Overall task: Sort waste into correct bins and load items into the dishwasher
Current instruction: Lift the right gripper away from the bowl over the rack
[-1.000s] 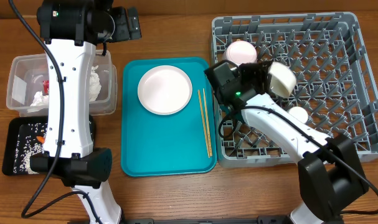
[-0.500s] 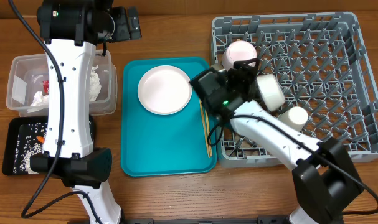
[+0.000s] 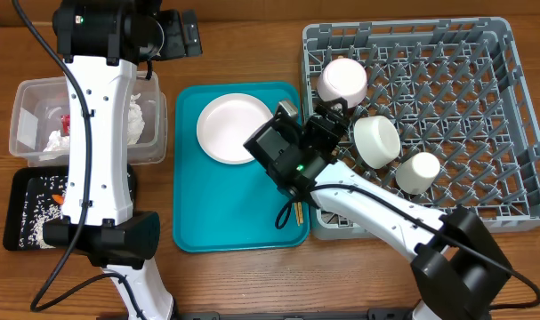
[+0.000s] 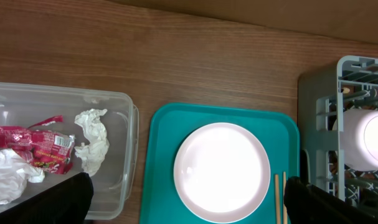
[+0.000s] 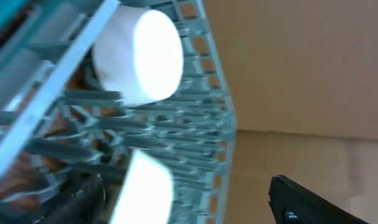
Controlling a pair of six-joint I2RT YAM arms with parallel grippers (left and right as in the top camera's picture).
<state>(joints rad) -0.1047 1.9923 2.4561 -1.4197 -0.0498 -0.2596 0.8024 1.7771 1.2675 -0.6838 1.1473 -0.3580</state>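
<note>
Upper bowl [image 3: 342, 80]: in the grey rack [image 3: 465, 80], near its left edge.
Lower bowl [image 3: 376, 140]: among the pegs, with the cup [image 3: 418, 172] just beside it.
Plate [image 3: 236, 129]: flat on the teal tray [image 3: 216, 213], chopsticks [image 4: 280, 200] alongside.
Right tool [image 3: 330, 123]: spread, empty, left of the two bowls.
Left tool [image 4: 187, 198]: spread, empty, high above the desk [image 3: 252, 280].

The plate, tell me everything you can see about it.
The plate is round, plain white and glossy, with a shallow raised rim and a flat centre. It looks empty and clean. It lies flat, right side up, on the teal tray, in the tray's far half. The chopsticks lie just to its right on the same tray, seemingly not touching it. Only the tray under it appears to touch it.
</note>
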